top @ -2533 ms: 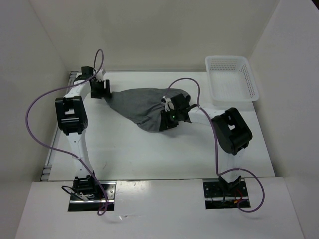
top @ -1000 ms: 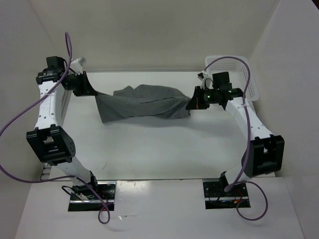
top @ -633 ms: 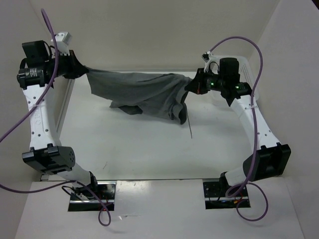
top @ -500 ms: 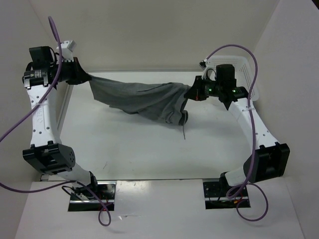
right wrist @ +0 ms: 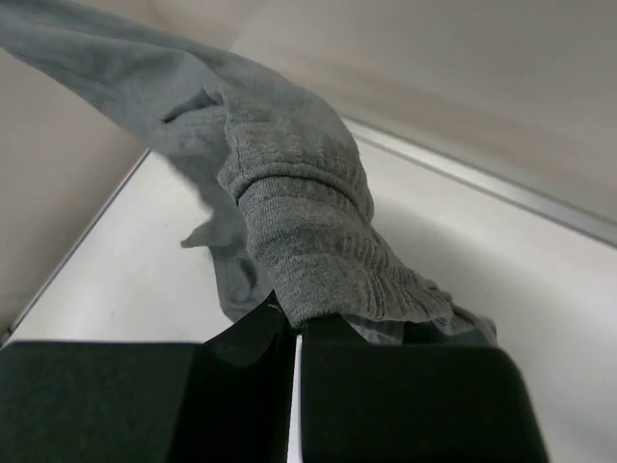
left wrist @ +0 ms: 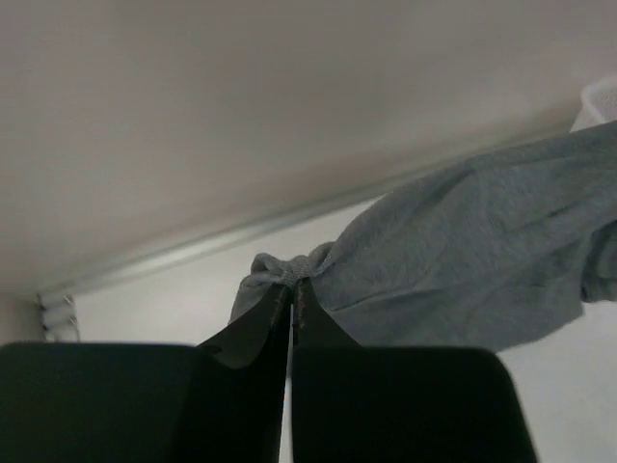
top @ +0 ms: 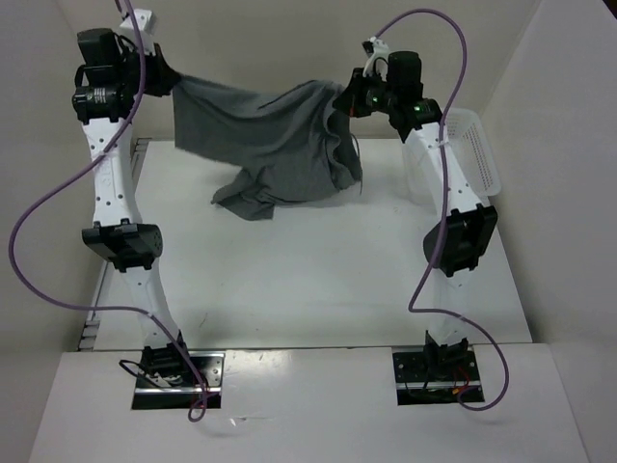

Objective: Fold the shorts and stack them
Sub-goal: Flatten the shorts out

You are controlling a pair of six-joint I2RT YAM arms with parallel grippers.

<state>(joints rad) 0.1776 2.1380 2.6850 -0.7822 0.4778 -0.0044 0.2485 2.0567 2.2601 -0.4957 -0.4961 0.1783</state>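
Both arms were raised high over the far side of the table [top: 318, 280]. The left gripper [top: 166, 77] was pressed together on a bunched corner of the shorts [top: 275, 145], above the far left corner. In the left wrist view its fingers were closed tight, with a small knot of grey fabric pinched at the tips. The right gripper [top: 347, 99] was clamped on the shorts too, over the far edge right of centre. In the right wrist view the ribbed elastic waistband bulged over its closed tips.

The shorts hung in the air, stretched between the two grippers and sagging in the middle. Their lower part draped down toward the far centre of the table, and it could not be told whether the lowest fold touched the surface. A thin drawstring [top: 359, 164] dangled on the right-gripper side.

A white mesh basket [top: 479, 154] sat at the far right corner, partly behind the right arm. Purple cables [top: 39, 231] looped off each arm.
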